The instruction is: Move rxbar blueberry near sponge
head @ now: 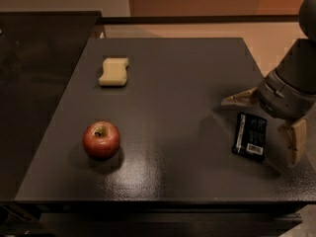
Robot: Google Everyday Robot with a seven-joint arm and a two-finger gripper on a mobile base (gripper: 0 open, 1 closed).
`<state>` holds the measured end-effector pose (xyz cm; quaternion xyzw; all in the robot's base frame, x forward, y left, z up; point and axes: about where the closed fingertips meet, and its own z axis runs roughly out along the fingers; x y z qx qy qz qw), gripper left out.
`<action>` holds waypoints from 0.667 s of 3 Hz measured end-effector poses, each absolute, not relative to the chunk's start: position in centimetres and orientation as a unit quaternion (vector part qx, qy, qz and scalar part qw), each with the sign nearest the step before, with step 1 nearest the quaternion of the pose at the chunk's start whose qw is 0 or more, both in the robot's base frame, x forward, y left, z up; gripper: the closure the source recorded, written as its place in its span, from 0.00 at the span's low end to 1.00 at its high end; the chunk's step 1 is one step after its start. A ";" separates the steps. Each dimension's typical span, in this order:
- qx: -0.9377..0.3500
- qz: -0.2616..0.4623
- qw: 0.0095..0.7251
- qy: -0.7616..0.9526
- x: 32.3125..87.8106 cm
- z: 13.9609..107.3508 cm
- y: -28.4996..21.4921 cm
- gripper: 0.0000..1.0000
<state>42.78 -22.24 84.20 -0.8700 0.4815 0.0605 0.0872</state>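
Observation:
The rxbar blueberry point(250, 134), a flat dark bar with a white barcode label, lies on the dark table point(173, 83) near its right edge. My gripper point(264, 125) hangs over it from the right, open, with one finger point(238, 98) to the bar's upper left and the other finger point(295, 141) to its right. The fingers straddle the bar without closing on it. The sponge point(114, 71), a pale yellow block with pinched sides, lies far off at the table's back left.
A red apple point(101, 139) sits at the front left of the table. A darker surface point(39, 83) adjoins the table on the left. The table's right edge runs close beside the bar.

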 end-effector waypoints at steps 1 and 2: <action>-0.870 0.065 0.087 0.480 43.0 83.7 -22.3 0.00; -0.869 0.067 0.085 0.484 43.2 83.2 -22.5 0.17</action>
